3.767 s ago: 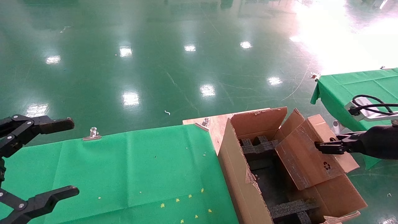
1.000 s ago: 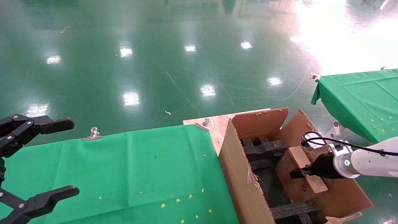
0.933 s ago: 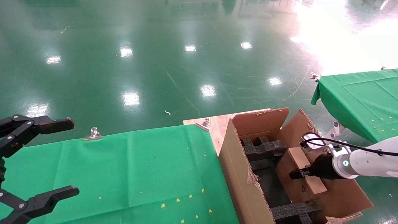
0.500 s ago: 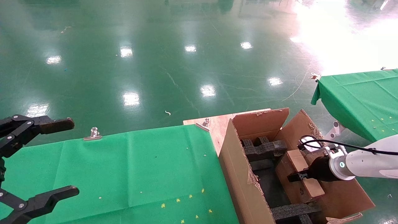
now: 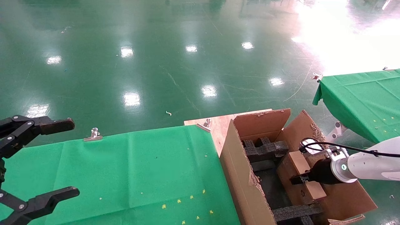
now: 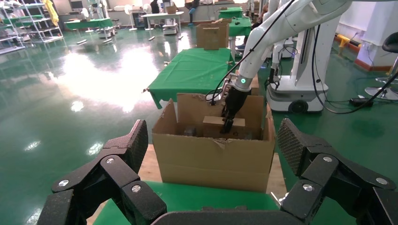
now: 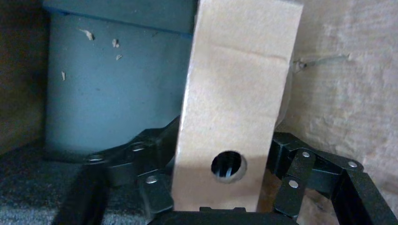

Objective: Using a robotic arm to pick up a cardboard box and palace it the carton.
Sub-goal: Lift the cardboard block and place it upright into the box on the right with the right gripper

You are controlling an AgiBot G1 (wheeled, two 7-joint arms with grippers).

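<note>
Lower now, the cardboard box (image 5: 300, 175) sits in the carton (image 5: 242, 175), right gripper (image 5: 297, 179) fingers clamped on it.

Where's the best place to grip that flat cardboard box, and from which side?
Across its two broad faces at the narrow top edge, from above. The box stands on edge in the carton, one broad face and that edge exposed; the right gripper is clamped there.
</note>
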